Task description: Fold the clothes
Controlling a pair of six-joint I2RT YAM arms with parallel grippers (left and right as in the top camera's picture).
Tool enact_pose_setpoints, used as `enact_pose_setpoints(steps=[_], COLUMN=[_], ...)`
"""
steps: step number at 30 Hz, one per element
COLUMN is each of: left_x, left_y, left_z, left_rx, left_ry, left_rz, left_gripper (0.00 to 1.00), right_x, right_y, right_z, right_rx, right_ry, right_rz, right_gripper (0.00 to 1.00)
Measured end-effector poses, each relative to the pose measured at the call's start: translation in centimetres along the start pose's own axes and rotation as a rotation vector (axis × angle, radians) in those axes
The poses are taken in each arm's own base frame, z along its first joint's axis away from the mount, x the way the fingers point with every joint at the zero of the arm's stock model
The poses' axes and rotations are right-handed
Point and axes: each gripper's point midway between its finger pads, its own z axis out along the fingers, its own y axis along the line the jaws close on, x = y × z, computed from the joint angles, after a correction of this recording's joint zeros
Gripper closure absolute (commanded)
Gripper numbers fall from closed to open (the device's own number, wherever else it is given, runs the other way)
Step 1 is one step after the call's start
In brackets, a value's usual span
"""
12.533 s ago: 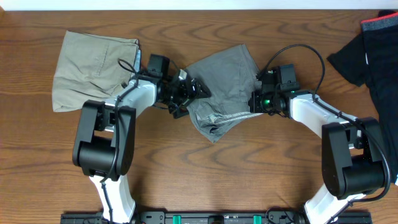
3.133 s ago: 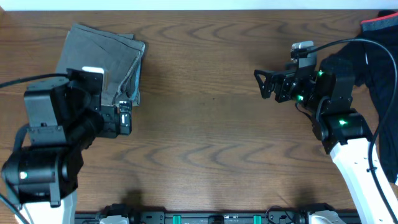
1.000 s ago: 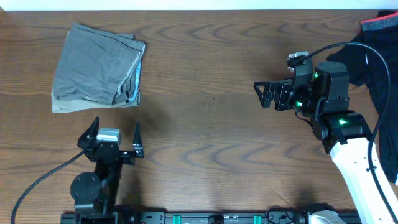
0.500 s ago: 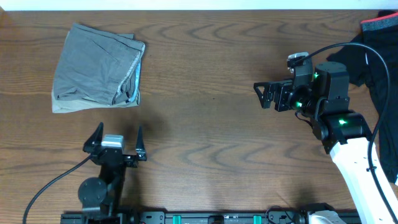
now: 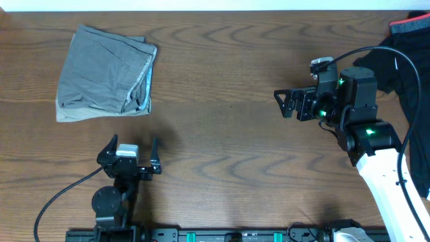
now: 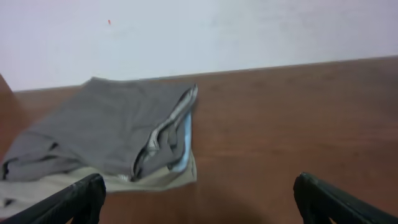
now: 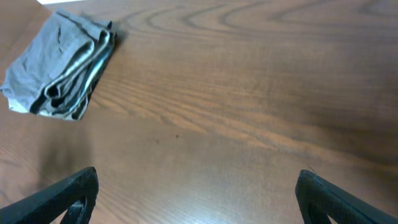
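At two o'clock, black garment, likely soft and limp
Best pinched at an edge; left gripper and right gripper fingers apart, empty

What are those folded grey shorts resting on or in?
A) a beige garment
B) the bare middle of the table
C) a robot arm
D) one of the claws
A: the folded grey shorts lie on a beige garment, whose edge peeks out beneath them.

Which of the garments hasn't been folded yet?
The black red-trimmed garment at the right edge, lying loose; the grey shorts and beige shorts sit folded, stacked at upper left.
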Motion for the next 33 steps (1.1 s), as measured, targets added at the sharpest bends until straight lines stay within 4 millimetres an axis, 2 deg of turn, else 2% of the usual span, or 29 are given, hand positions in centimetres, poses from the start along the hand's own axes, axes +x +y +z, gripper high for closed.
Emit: enact_pose_setpoints(steps=[33], left_x=[-0.07], left_y=[0.03], left_z=[0.13], left_rx=[-0.001], left_ry=[-0.017], left_rz=[0.002], left_gripper=[0.02], right_x=[0.15], right_y=[-0.09], right_z=[0.00], right_rx=[0.005], right_ry=[0.006], right_rz=[0.003], right_gripper=[0.01])
